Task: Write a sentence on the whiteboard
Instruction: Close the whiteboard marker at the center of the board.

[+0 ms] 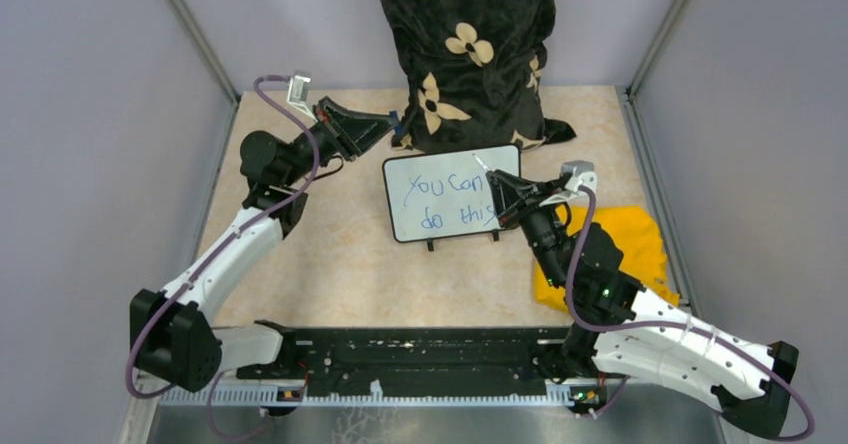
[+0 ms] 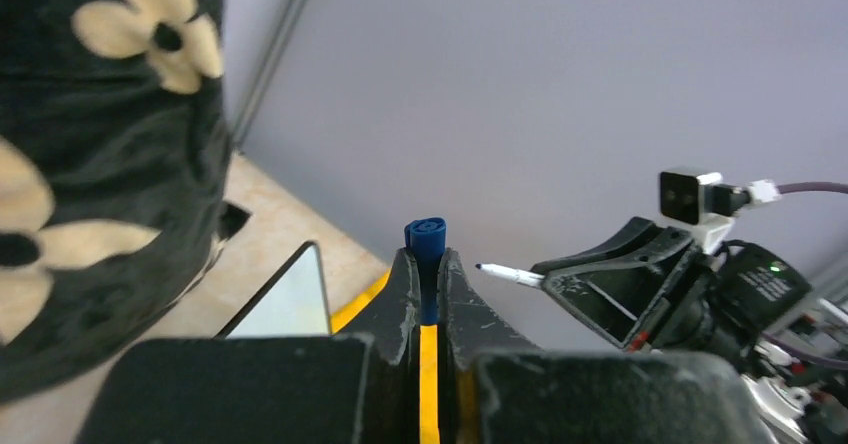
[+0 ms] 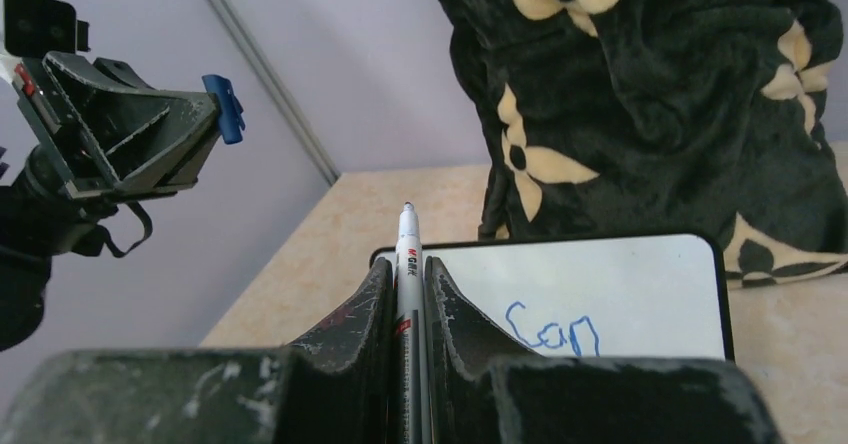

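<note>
Sentence [image 1: 445, 200] written — right end effector [image 3: 409, 269] grips marker [image 3: 406, 226].

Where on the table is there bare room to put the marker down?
The widest bare patch is the table between the whiteboard and the arm bases. A smaller one lies between the left arm and the whiteboard's left edge. Crowded: the right side, with the right hand and yellow cloth, and the back, with the flowered fabric.

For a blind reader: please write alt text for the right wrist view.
The right tool grips a marker, tip up, before the whiteboard showing blue "Can". A black flowered cloth stands behind; the left tool holds a blue cap.
</note>
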You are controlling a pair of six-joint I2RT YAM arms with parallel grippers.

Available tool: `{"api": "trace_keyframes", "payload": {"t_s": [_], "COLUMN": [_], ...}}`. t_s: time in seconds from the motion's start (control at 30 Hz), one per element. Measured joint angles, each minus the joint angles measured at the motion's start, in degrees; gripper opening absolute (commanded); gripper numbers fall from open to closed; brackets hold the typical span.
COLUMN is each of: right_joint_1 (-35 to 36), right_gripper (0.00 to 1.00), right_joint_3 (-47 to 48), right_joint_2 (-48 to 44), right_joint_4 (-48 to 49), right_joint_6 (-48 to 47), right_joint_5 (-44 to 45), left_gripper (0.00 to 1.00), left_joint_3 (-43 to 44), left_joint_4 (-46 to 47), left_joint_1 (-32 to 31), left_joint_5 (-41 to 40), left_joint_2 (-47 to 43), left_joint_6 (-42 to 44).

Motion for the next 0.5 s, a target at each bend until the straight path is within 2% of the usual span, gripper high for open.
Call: {"api": "trace_keyframes", "payload": {"t_s": [0.23, 0.5], "right_joint_1": [0.8, 1.9], "right_gripper": [0.00, 0.00], "right_joint_3": [0.2, 0.4], "right_joint_2": [2.3, 6.5], "right_joint_4": [11.6, 25.4], "right_joint_6": [-4.0, -7.2], "right_joint_5": [2.4, 1.4], "left_gripper": [0.00, 0.00], "left_joint_3": [3.1, 3.3], "left_joint_4": [16.3, 22.8], "left_joint_1": [-1.3, -1.7], "left_joint_5": [4.8, 2.2], "left_joint_2": [7.1, 7.9], "left_joint_6": [-14.0, -23.9]}}
